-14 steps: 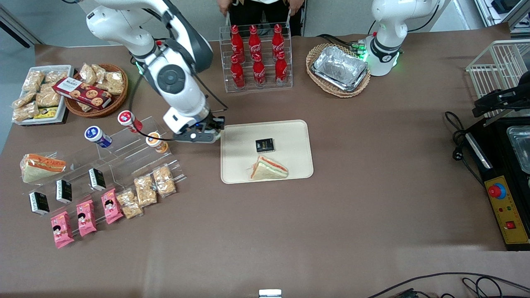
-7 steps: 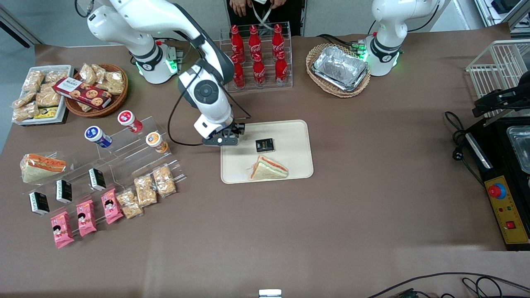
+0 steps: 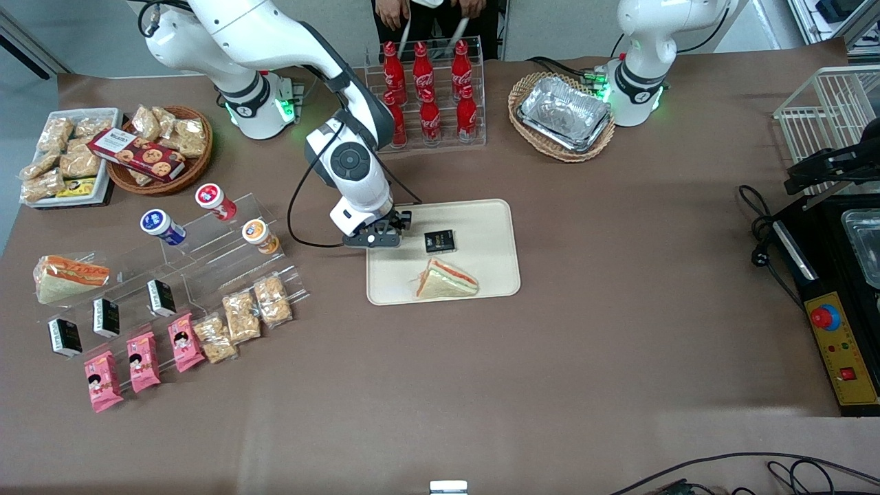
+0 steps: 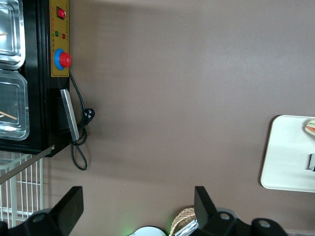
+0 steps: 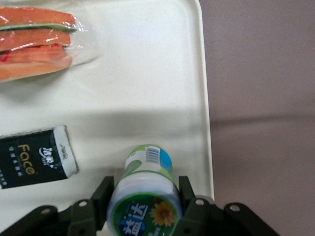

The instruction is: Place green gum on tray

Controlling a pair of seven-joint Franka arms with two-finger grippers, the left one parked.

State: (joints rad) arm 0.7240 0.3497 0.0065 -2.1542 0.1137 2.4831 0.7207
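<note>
A: Which step is this?
B: The carry looks done. Over the tray [image 3: 481,271], at its edge toward the working arm's end of the desk, the gripper [image 5: 145,199] has its jaws clamped on the green gum [image 5: 145,189]. Next: release.
A: Any difference between views?
B: Only the wrist view shows the bottle; the front view hides it under the wrist.

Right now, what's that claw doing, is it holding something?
Gripper: closed on the green gum, above the tray.
</note>
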